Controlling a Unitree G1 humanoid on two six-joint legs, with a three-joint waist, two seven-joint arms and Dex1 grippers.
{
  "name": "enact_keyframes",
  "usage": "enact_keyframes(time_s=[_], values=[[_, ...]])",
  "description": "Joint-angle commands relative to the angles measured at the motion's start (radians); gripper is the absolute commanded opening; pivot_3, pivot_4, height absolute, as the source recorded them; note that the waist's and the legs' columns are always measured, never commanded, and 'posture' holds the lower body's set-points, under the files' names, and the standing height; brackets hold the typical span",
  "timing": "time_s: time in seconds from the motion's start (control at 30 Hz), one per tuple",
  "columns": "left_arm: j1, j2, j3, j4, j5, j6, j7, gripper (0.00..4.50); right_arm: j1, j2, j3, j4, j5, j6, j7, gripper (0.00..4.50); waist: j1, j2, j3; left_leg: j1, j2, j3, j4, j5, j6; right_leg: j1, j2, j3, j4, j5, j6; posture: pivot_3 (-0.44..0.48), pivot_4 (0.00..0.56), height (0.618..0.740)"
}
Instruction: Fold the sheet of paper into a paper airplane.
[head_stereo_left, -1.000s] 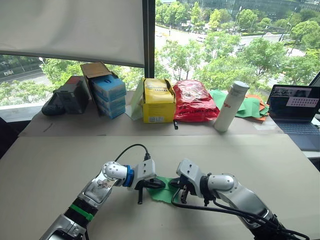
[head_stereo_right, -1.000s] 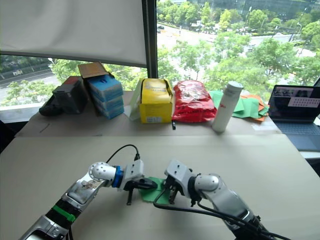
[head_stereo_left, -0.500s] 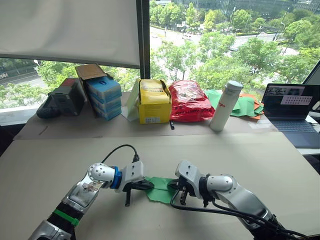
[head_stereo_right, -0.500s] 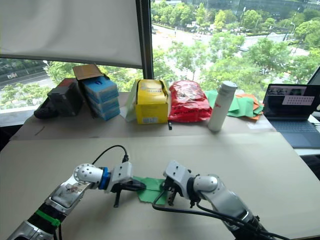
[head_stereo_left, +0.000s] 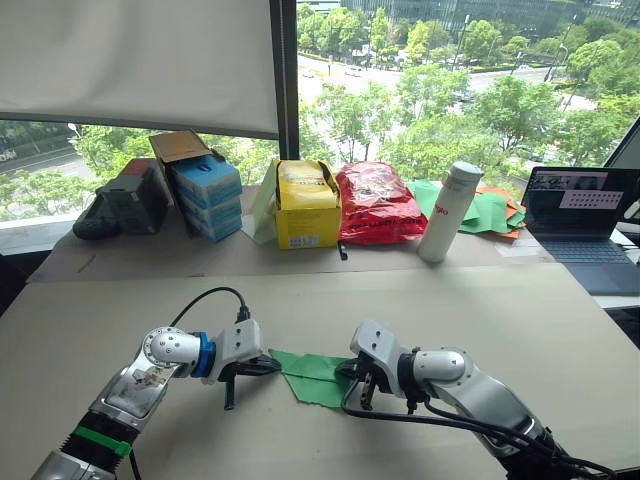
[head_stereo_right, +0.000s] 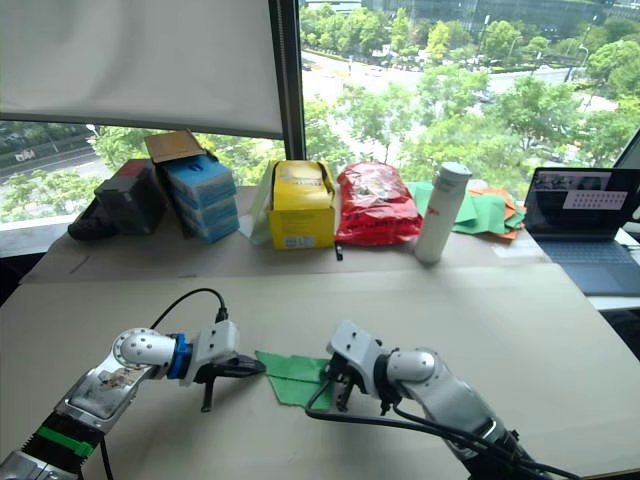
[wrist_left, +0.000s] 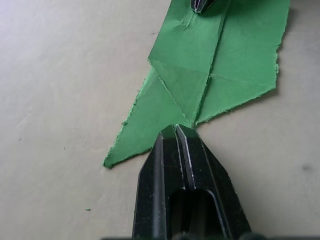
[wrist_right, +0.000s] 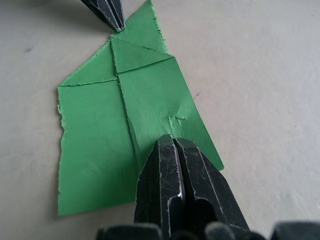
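Both end effectors closed, left (wrist_left: 182, 131) tip on the sheet of paper's (head_stereo_left: 318, 372) nose, right (wrist_right: 176, 145) pinning the tail on the worktop (head_stereo_left: 480, 310); keep centre crease straight.

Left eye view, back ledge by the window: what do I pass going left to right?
Black bag → stacked blue boxes → yellow box → red bag → white bottle → heap of green and orange sheets → laptop.

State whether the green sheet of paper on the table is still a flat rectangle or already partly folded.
Partly folded. The sheet of paper lies flat with flaps creased along a centre line, narrowing to a point at one end.
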Motion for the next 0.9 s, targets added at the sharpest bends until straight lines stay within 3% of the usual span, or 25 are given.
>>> enact_keyframes(time_s=[0.03,0.13,0.3,0.43,0.53,0.63,0.9], values=[[0.033,0.018,-0.002,0.048,0.028,0.055,0.018,0.0,0.003,0.015,-0.003,0.005,0.004,0.022,-0.007,0.02,-0.001,0.0,0.0,0.0,0.0,0.0,0.0,0.0,0.0,0.0,0.0,0.0,0.0,0.0,0.0,0.0,0.15,0.74],[0.047,0.014,0.044,-0.024,-0.029,0.094,0.022,0.0,0.002,0.041,-0.043,-0.031,0.033,0.012,-0.013,0.02,-0.004,0.0,0.0,-0.001,0.0,0.0,-0.001,0.0,-0.001,-0.001,0.0,0.0,0.0,0.0,0.0,0.0,0.15,0.74],[0.081,0.006,0.202,-0.227,-0.225,0.272,0.062,0.0,-0.012,0.092,-0.161,-0.103,0.123,0.02,-0.031,0.02,-0.011,-0.002,0.005,-0.012,-0.001,0.0,-0.001,0.006,-0.009,-0.008,0.0,0.001,0.002,0.0,0.0,0.0,0.15,0.74],[0.124,0.009,0.306,-0.329,-0.399,0.428,0.072,0.0,-0.014,0.121,-0.268,-0.176,0.259,0.102,-0.023,1.25,-0.006,-0.003,0.007,-0.015,-0.001,-0.001,-0.001,0.006,-0.01,-0.008,0.001,-0.001,0.0,0.0,0.0,0.0,0.15,0.74],[0.139,0.02,0.31,-0.345,-0.411,0.45,0.082,0.0,-0.027,0.121,-0.29,-0.174,0.287,0.132,-0.041,2.28,-0.007,-0.003,0.008,-0.013,-0.002,-0.001,-0.001,0.006,-0.009,-0.006,0.004,-0.002,0.0,0.0,0.0,0.0,0.15,0.74],[0.143,0.015,0.288,-0.331,-0.39,0.432,0.09,0.0,-0.073,0.051,-0.226,-0.075,0.25,0.119,0.018,3.31,-0.006,-0.003,0.011,-0.013,-0.003,0.0,0.0,0.006,-0.009,-0.006,0.006,-0.001,-0.001,0.001,0.001,0.0,0.15,0.74],[0.128,0.002,0.258,-0.325,-0.379,0.414,0.109,0.0,-0.109,-0.026,-0.129,0.072,0.229,0.025,0.156,3.31,-0.005,-0.006,0.016,-0.013,-0.002,0.0,0.0,0.007,-0.01,-0.006,0.01,0.001,0.0,0.001,0.001,0.0,0.15,0.74]])
